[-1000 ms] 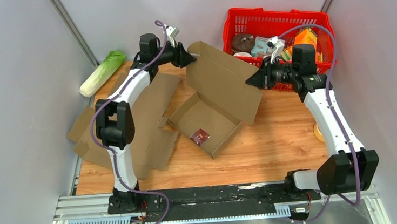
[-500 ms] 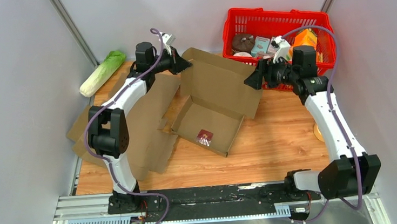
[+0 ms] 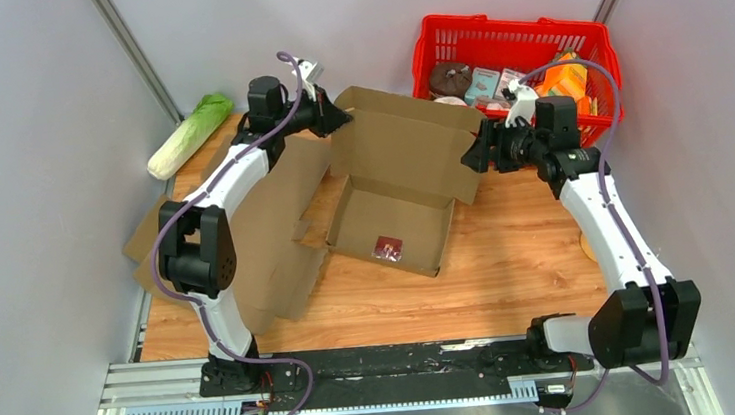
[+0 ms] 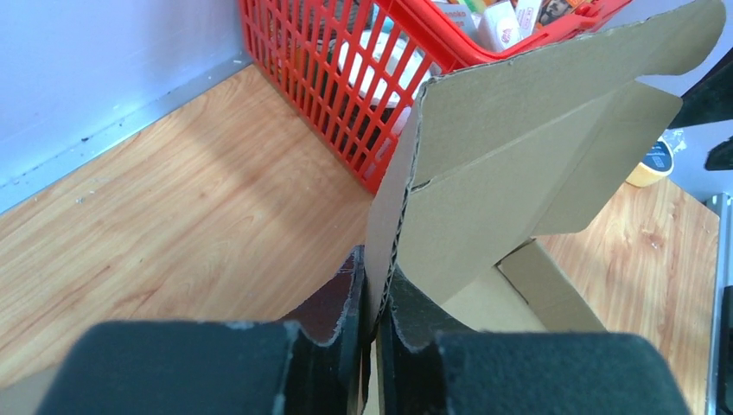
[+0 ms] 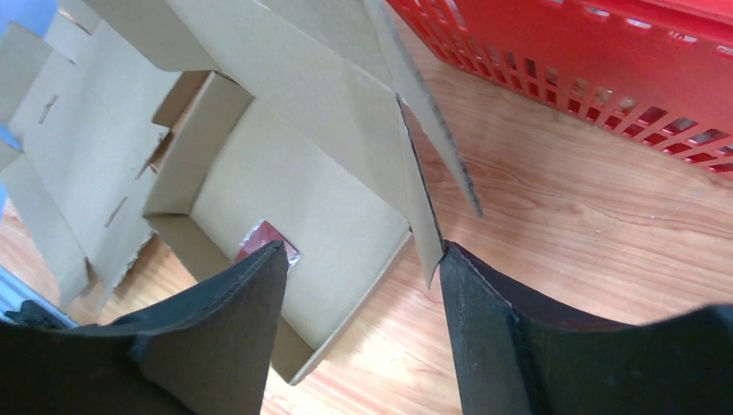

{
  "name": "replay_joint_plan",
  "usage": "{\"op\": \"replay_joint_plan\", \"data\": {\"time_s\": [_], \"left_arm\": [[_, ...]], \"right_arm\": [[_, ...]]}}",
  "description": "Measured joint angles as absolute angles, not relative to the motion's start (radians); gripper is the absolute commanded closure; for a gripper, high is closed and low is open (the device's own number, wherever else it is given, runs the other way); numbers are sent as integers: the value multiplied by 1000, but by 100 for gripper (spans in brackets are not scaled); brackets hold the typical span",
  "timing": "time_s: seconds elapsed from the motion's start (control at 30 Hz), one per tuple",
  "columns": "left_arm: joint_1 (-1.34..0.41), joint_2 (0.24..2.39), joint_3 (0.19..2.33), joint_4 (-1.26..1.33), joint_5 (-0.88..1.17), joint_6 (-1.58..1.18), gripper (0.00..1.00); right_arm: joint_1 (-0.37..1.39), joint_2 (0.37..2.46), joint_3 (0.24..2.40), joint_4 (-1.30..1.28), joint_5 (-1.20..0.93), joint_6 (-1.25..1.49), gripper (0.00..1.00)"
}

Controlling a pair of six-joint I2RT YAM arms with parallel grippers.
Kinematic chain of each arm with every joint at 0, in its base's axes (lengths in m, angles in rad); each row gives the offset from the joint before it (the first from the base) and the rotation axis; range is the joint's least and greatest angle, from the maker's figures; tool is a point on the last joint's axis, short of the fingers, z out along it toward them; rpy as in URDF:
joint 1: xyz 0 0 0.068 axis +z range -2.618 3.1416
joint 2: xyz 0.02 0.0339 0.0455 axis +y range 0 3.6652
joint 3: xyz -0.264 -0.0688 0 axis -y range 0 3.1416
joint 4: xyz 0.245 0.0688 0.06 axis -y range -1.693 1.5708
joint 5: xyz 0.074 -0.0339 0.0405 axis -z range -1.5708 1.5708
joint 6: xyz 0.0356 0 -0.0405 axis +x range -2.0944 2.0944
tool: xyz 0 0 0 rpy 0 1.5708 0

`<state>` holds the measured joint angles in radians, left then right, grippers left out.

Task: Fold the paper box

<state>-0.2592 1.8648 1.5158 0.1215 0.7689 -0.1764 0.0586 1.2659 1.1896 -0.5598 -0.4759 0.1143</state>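
The brown paper box [image 3: 390,228] lies open mid-table with its lid [image 3: 404,149] tilted up at the back. A small red packet [image 3: 387,248] rests on its floor. My left gripper [image 3: 336,118] is shut on the lid's left corner. In the left wrist view the corrugated edge [image 4: 389,216] is pinched between the fingers of that gripper [image 4: 373,294]. My right gripper [image 3: 474,150] stands open at the lid's right side flap. In the right wrist view that flap's corner [image 5: 423,233] hangs between the open jaws of the gripper [image 5: 363,259], touching the right finger [image 5: 484,328].
A red basket [image 3: 515,44] of groceries stands at the back right, close behind the lid. A green cabbage [image 3: 189,133] lies at the back left. Flat cardboard sheets [image 3: 266,236] cover the left side. A tape roll [image 3: 585,245] sits by the right arm.
My right gripper has opened and let go of the lid's right edge. My left gripper has shut on the lid's left corner. The box has turned and slid a little right.
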Motion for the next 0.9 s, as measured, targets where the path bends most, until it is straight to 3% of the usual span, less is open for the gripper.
{"op": "replay_joint_plan", "data": {"time_s": [0.07,0.13,0.17,0.23,0.27,0.3,0.47,0.73,0.9], "left_arm": [[-259,1865,1516,114,759,-177,85],[-260,1864,1510,115,745,-181,87],[-260,1863,1501,116,737,-183,89],[-259,1854,1476,117,712,-186,98],[-259,1846,1460,117,697,-187,100],[-260,1836,1443,124,675,-192,100],[-276,1756,1371,123,500,-241,100],[-439,1668,1341,56,-52,-406,100],[-469,1638,1247,94,-157,-510,100]], "right_arm": [[59,1273,1172,-544,-457,113,52],[63,1275,1151,-524,-438,118,57],[67,1275,1142,-514,-430,120,69],[88,1275,1129,-495,-392,124,81],[105,1275,1126,-490,-375,125,96],[128,1275,1126,-487,-347,131,100],[247,1260,1114,-425,-165,170,100],[420,1237,1057,-254,264,289,98],[472,1237,970,-146,424,345,97]]}}
